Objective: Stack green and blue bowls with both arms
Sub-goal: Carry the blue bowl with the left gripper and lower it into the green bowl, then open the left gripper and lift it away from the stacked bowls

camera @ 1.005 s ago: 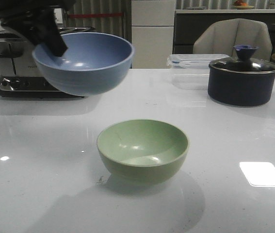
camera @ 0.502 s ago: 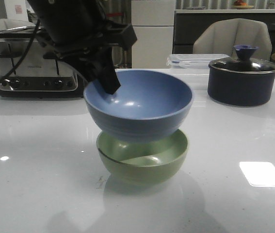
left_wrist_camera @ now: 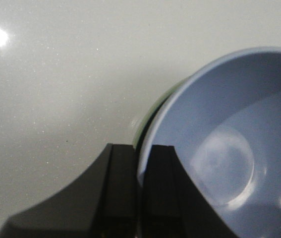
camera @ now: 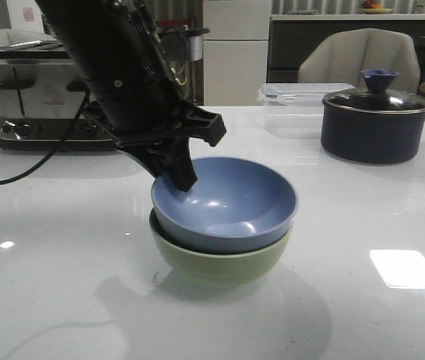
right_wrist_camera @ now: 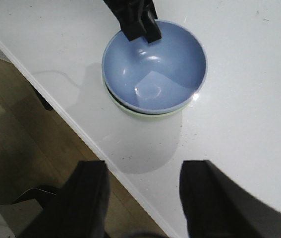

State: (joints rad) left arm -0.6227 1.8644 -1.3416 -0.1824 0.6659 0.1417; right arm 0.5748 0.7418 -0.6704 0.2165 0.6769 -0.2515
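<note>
Now blue bowl (camera: 227, 206) sits in green bowl (camera: 219, 262); left jaws clenched on rim, right jaws released.

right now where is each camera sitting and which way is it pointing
Front view: faces forward over the white table at the blue bowl nested in the green bowl; the left gripper clamps the blue rim.
Left wrist view: close on the blue bowl's rim, with the left gripper's fingers on either side of it.
Right wrist view: high above the table edge, looking down on both bowls; the right gripper is open.
All three share the blue bowl.
</note>
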